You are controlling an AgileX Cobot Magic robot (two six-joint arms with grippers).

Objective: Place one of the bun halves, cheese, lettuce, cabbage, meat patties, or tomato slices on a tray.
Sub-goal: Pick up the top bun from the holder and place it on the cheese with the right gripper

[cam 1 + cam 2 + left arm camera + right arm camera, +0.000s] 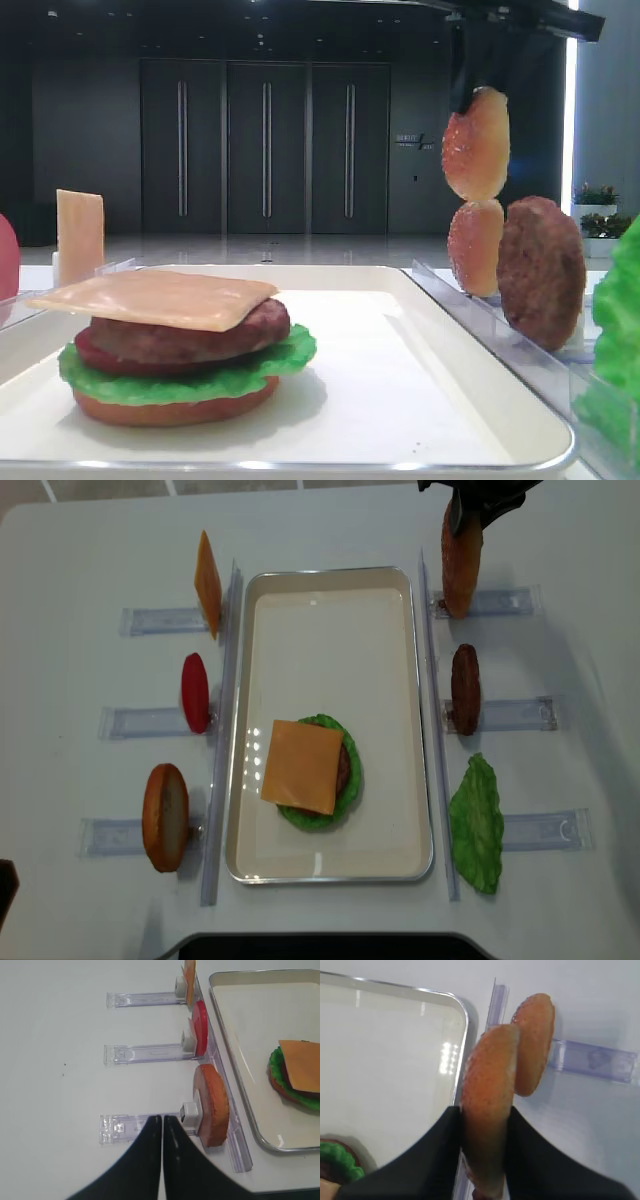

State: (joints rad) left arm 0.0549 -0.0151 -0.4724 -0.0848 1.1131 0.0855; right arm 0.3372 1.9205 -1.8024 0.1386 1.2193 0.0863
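My right gripper (485, 1110) is shut on a speckled golden bun half (487, 1080), held on edge. It hangs in the air (477, 145) above a second bun half (476, 247) standing in the right rack, just outside the tray's right rim (462, 1035). On the cream tray (330, 575) sits a stack: bun base, lettuce, a red layer, patty, with a cheese slice (303, 767) on top. My left gripper (162, 1118) is shut and empty, over a clear rack strip left of the tray.
Right racks hold a meat patty (464, 688) and a lettuce leaf (478, 825). Left racks hold a cheese slice (207, 583), a tomato slice (195, 692) and a bun piece (165, 817). Clear rack strips (428, 720) line both long sides of the tray.
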